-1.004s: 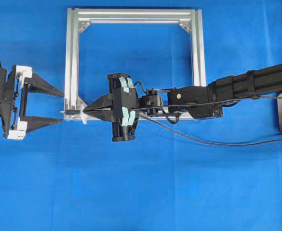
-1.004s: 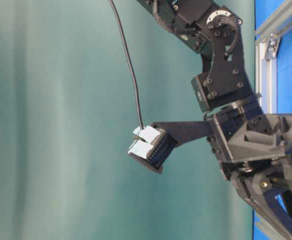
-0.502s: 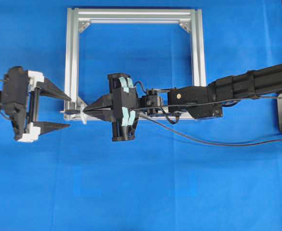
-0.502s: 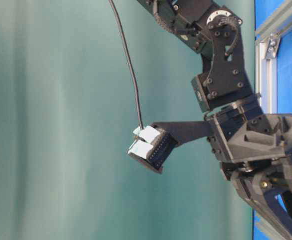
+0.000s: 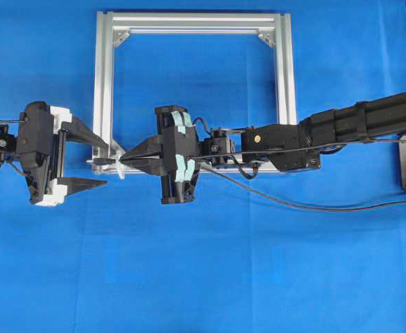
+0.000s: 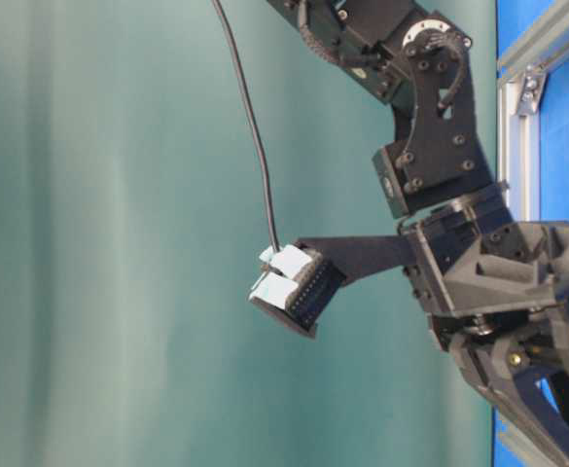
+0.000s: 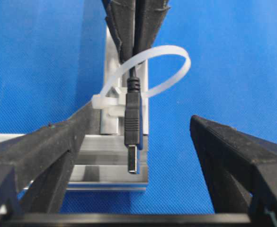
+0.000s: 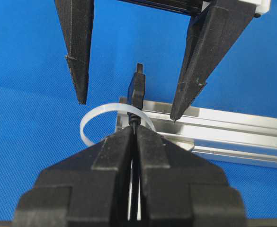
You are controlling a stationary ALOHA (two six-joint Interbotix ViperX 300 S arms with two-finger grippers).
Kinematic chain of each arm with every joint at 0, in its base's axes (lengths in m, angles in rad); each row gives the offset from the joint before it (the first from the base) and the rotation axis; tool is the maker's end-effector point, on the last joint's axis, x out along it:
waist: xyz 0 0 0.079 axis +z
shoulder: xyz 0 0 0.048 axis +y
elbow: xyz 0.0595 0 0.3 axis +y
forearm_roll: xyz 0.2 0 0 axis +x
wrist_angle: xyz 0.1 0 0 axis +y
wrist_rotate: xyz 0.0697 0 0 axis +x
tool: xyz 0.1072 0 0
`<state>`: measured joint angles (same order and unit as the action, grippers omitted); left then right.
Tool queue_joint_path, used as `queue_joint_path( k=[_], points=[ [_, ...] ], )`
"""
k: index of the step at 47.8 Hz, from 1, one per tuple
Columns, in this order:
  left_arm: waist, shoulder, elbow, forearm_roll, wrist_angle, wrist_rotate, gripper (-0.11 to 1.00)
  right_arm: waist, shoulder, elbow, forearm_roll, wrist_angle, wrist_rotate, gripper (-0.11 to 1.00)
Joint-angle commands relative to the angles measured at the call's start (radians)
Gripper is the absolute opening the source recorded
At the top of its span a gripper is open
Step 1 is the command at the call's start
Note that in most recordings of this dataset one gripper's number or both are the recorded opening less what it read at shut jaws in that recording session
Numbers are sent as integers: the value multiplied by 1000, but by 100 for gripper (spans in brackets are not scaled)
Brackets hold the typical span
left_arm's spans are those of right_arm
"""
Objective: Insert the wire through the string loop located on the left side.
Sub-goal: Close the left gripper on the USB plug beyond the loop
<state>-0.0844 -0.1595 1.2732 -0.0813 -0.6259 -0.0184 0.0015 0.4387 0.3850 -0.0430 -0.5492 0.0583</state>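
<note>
Both claws meet at the lower left corner of the aluminium frame (image 5: pixel 104 83), which lies flat on the blue cloth (image 5: pixel 203 277). On the left, the left gripper (image 5: pixel 100 164) stands wide apart with nothing gripped between its black fingers (image 7: pixel 43 151); one finger points over the frame's left rail and the other lies just below the corner. Facing it from inside the frame, the right gripper (image 5: pixel 124 159) is pinched tight on the wire (image 8: pixel 136 90), holding it just behind the plug.

No brand, label or writing can be read on any part in view; the pale tape strips on the right gripper's body are blank.

In the left wrist view the wire's black plug and its silvery metal tip have passed through the string loop (image 7: pixel 169 66), a white tie arching off the frame's corner. The plug hangs in the open gap between the left gripper's fingers, touching neither. The right wrist view shows the same: the string loop curves just ahead of the closed right fingertips, and the plug pokes out beyond it, between the two spread left fingers. Behind the right gripper, the wire trails away rightward across the cloth.
</note>
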Motion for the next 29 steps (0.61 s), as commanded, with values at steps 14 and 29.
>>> queue_joint_path(
  k=[14,29],
  points=[
    [-3,-9,-6,3,-11,0,86,2,-23,-18,3,-5,2,0],
    [-3,-9,-12,5,-8,-2,80,2,-23,-18,3,-5,0,0]
  ],
)
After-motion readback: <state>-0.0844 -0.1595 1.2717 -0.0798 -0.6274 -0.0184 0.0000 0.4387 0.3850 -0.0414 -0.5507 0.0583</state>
